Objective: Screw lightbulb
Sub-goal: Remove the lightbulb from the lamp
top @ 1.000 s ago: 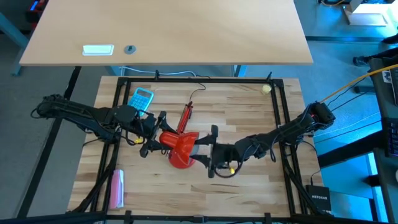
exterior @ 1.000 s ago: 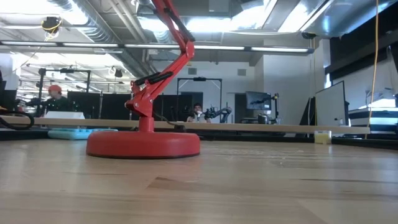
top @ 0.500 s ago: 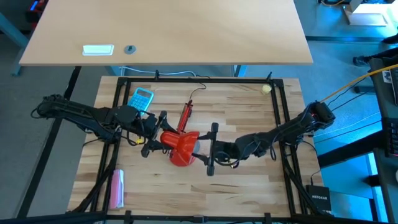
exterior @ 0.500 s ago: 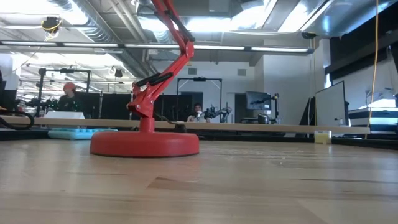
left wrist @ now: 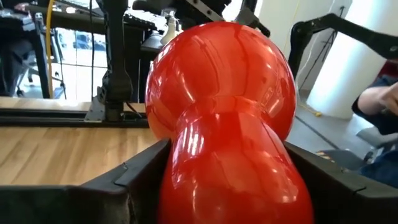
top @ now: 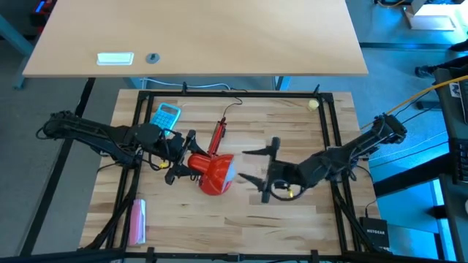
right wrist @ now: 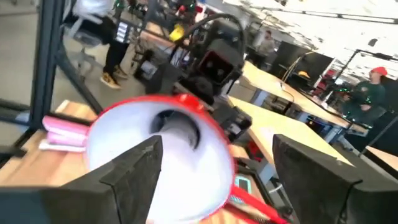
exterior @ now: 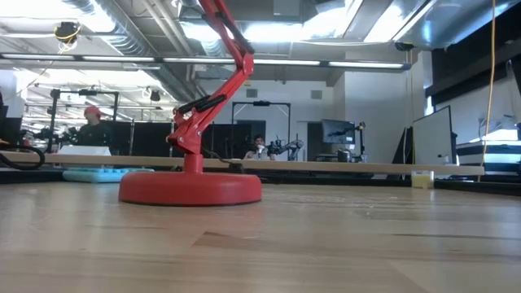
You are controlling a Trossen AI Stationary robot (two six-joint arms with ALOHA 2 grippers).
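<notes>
A red desk lamp stands on its round base point(exterior: 190, 189), and its jointed arm point(top: 218, 136) rises from it. My left gripper point(top: 184, 165) is shut on the red lamp shade point(top: 214, 174), whose mouth faces the table's right. My right gripper point(top: 257, 166) is open and empty, a short way to the right of the mouth. In the right wrist view the shade's white inside point(right wrist: 124, 143) faces me. A pale rounded body point(right wrist: 179, 132) sits at its middle. It looks like the lightbulb, but it is blurred. My left gripper pinches the shade's narrow neck point(left wrist: 230, 155) between its two fingers point(left wrist: 140, 180), one on each side. The fingers come about level from the table's left and lie across the neck. The shade is held above the table with its wide end pointing away from the gripper.
A blue calculator point(top: 166, 115) lies at the far left of the board, a pink flat thing point(top: 137, 221) at the near left, and a small yellowish ball point(top: 313, 104) at the far right. Black frame rails point(top: 333, 146) run around the board. People sit in the room behind.
My right gripper has drawn back from the shade's mouth toward the table's right edge and has turned about its wrist. My left gripper and the shade have kept still.
</notes>
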